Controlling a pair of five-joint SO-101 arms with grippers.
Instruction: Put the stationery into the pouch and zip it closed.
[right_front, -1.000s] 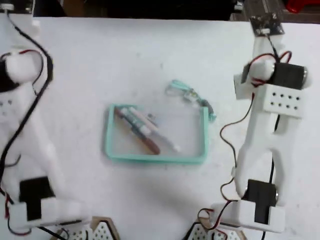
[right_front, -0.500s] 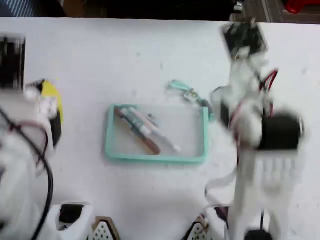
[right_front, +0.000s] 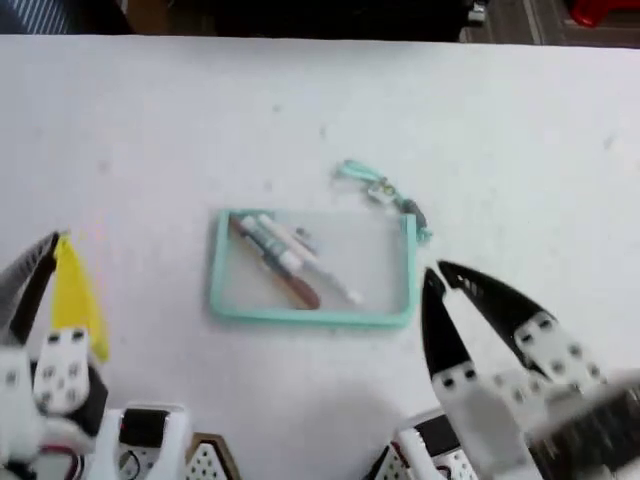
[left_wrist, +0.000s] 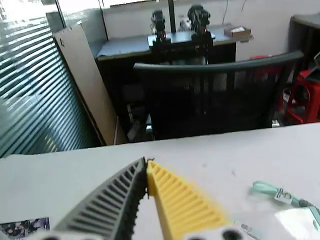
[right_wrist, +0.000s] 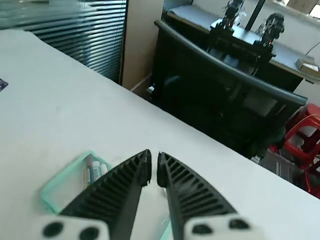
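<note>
A clear pouch (right_front: 340, 272) with teal trim lies flat mid-table, and several pens and other stationery (right_front: 281, 258) lie inside it toward its left half. Its teal zipper strap (right_front: 366, 184) trails off the far right corner. My left gripper (right_front: 56, 240), one finger grey and one yellow, is shut and empty at the front left, well apart from the pouch. My right gripper (right_front: 436, 269), black-fingered, is shut and empty just off the pouch's right front corner. The right wrist view shows the pouch (right_wrist: 65, 182) beyond the right gripper (right_wrist: 154, 153). The left gripper (left_wrist: 146, 161) has the strap (left_wrist: 278, 194) off to one side.
The white table (right_front: 200, 110) is bare around the pouch. Both arm bases (right_front: 150, 435) sit at the front edge. Beyond the far edge stand a dark chair (left_wrist: 215, 95) and a desk.
Both arms swung from outstretched poses beside the pouch toward the front edge, and their grippers now point across the table. The pouch and its contents stayed put.
</note>
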